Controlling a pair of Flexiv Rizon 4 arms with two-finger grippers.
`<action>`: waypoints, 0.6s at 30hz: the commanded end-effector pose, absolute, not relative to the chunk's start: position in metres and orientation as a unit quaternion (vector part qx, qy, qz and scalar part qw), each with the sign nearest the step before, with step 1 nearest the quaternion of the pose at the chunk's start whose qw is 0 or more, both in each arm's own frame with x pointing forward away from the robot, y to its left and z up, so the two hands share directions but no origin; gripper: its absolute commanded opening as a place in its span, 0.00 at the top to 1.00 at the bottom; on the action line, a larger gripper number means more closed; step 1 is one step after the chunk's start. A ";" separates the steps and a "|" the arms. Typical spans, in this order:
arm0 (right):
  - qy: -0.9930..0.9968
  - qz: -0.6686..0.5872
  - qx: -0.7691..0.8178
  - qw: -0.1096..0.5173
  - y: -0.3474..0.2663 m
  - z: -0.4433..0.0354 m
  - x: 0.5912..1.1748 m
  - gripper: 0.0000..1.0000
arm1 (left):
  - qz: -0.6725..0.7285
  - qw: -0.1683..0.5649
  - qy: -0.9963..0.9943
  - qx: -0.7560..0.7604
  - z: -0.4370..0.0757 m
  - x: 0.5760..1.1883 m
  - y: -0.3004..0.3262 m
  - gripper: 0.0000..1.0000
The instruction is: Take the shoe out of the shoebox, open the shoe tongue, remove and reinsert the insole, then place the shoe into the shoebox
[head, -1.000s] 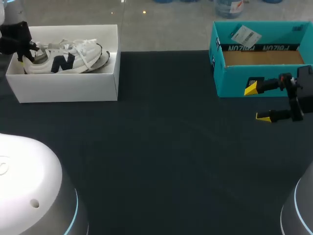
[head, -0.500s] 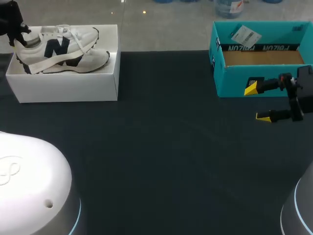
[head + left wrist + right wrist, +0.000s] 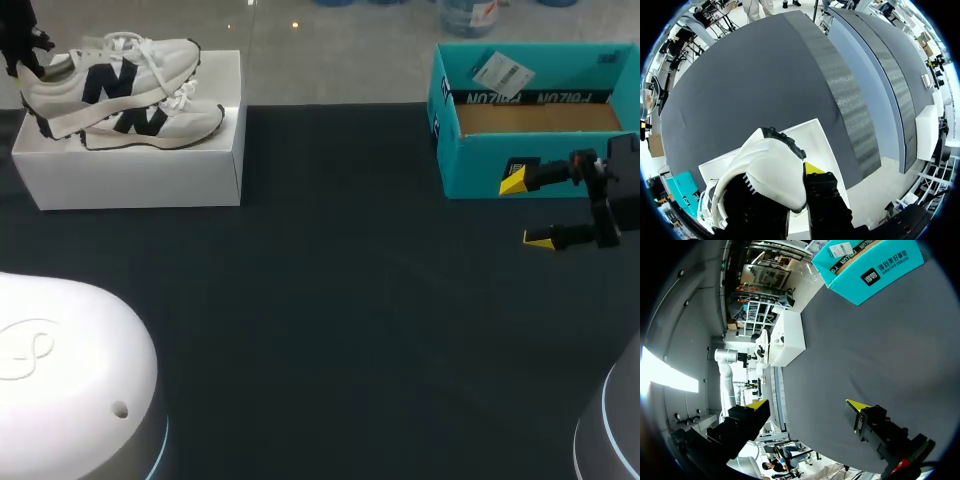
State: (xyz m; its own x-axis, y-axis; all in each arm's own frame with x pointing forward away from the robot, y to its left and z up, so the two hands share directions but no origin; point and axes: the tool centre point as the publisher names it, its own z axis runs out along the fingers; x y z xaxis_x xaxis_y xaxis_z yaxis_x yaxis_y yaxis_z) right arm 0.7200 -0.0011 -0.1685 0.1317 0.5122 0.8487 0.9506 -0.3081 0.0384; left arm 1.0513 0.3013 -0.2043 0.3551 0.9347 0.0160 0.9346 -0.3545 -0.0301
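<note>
A white sneaker (image 3: pixel 110 82) with a dark letter on its side hangs just above the white shoebox (image 3: pixel 130 180) at the table's far left. My left gripper (image 3: pixel 22 45) is shut on its heel. In the left wrist view the heel (image 3: pixel 770 170) fills the space at my left gripper (image 3: pixel 796 186), with one yellow tip beside it and the shoebox (image 3: pixel 817 132) below. A second matching sneaker (image 3: pixel 155 125) lies inside the box. My right gripper (image 3: pixel 525 208) stands open with nothing in it at the far right, in front of the teal box (image 3: pixel 530 150).
The teal box has an open top, a brown cardboard floor and a paper tag inside. In the right wrist view the right gripper (image 3: pixel 807 405) hovers over dark table mat, the teal box (image 3: pixel 870 270) ahead of it. A wide stretch of dark mat lies between the two boxes.
My left gripper has risen with the sneaker's heel, lifting that shoe out of the white box and uncovering the second sneaker beneath. The right arm has stayed still.
</note>
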 end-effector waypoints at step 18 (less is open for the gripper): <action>-0.521 -0.401 -0.703 0.271 0.000 -0.168 0.719 0.00 | -0.002 0.021 -0.582 -0.813 -0.193 1.048 0.296 1.00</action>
State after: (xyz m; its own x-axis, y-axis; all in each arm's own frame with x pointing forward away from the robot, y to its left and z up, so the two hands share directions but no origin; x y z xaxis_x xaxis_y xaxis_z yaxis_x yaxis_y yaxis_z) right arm 0.7200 -0.0010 -0.1685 0.1317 0.5122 0.8487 0.9506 -0.3081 0.0385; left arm 1.0487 0.2959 -0.1953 0.3212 0.9467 0.0263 0.9467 -0.3202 -0.0343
